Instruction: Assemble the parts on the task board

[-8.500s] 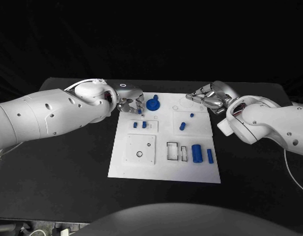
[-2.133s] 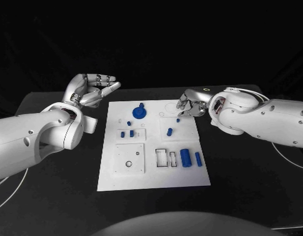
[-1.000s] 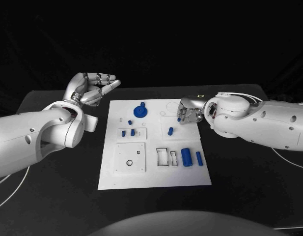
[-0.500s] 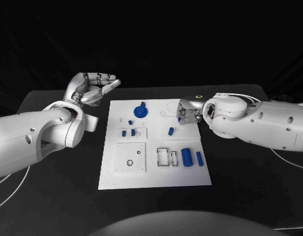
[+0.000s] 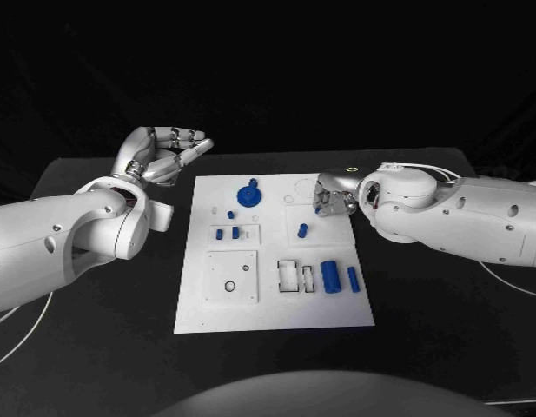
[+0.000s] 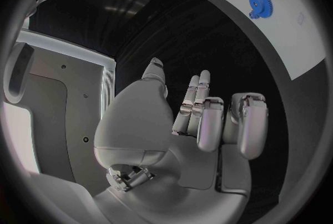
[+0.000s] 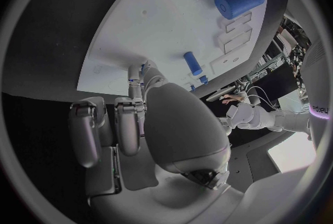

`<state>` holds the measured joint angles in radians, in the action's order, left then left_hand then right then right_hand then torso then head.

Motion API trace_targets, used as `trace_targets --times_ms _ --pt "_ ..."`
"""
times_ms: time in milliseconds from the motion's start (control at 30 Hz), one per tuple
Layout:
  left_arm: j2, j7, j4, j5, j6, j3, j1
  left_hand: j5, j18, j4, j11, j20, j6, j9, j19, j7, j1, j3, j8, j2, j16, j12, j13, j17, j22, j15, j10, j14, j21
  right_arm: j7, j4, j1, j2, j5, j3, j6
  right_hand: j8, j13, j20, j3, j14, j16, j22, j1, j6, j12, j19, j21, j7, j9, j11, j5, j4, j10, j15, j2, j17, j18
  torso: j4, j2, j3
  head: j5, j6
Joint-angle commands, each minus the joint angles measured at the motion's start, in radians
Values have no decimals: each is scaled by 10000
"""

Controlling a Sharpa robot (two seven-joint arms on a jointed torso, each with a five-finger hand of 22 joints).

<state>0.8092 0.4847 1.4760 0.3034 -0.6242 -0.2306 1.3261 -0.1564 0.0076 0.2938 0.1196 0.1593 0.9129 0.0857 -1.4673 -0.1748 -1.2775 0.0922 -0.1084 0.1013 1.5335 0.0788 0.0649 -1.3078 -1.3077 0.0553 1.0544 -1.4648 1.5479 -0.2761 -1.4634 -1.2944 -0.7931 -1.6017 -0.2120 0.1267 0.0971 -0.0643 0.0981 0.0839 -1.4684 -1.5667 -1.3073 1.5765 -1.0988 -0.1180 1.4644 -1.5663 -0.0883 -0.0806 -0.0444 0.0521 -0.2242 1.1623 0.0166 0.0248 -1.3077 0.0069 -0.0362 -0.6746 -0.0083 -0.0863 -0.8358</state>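
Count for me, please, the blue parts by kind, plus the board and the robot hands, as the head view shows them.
Blue gear: 1
Blue cylinders lying on the board's near right: 2
Small blue pieces: 5
White task board: 1
Robot hands, left robot hand and right robot hand: 2
Total: 11

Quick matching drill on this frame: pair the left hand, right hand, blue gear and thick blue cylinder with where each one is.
Things:
1. left hand
2. right hand
3. blue gear
4. thick blue cylinder

Places:
A. near part of the task board, beside a thinner blue part
B. raised off the board's far left corner
C. far part of the board
D. over the board's right edge

Pairs: 1-B, 2-D, 3-C, 4-A
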Motion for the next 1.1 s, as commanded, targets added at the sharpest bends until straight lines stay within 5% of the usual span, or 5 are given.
trace_targets --times_ms 33,467,1100 --pt "-3 88 35 -50 28 7 3 61 -13 16 0 -10 87 -17 -832 -2 12 -57 59 -128 61 -46 -1 -1951 -2548 -35 74 -780 9 -135 -12 27 13 -199 -12 -243 88 18 -93 122 -1024 -41 -2635 169 -175 43 1063 -45 16 -48 16 -37 45 156 92 55 -2631 -69 4 1 1 1 -11" --pt "-13 105 21 -54 28 8 3 64 -15 14 -1 -11 91 -17 -839 0 6 -72 61 -172 65 -48 -1 -1957 -2551 -36 77 -783 17 -175 -16 42 11 -226 -12 -17 146 31 -130 277 -1024 -41 -2635 242 -380 112 1063 -45 12 -85 29 -29 84 425 117 160 -2631 -69 -3 11 -4 3 -2" --pt "-36 103 -64 -72 60 7 3 65 -13 13 -1 -11 92 -17 -834 0 5 -73 62 -179 62 -49 -1 -1952 -2549 -36 77 -781 11 61 -364 38 -263 100 -4 1334 115 42 -122 322 -1024 -41 -2635 194 -396 245 1063 -45 -46 -87 -34 -30 71 491 83 124 -2631 -69 0 -6 4 45 41"
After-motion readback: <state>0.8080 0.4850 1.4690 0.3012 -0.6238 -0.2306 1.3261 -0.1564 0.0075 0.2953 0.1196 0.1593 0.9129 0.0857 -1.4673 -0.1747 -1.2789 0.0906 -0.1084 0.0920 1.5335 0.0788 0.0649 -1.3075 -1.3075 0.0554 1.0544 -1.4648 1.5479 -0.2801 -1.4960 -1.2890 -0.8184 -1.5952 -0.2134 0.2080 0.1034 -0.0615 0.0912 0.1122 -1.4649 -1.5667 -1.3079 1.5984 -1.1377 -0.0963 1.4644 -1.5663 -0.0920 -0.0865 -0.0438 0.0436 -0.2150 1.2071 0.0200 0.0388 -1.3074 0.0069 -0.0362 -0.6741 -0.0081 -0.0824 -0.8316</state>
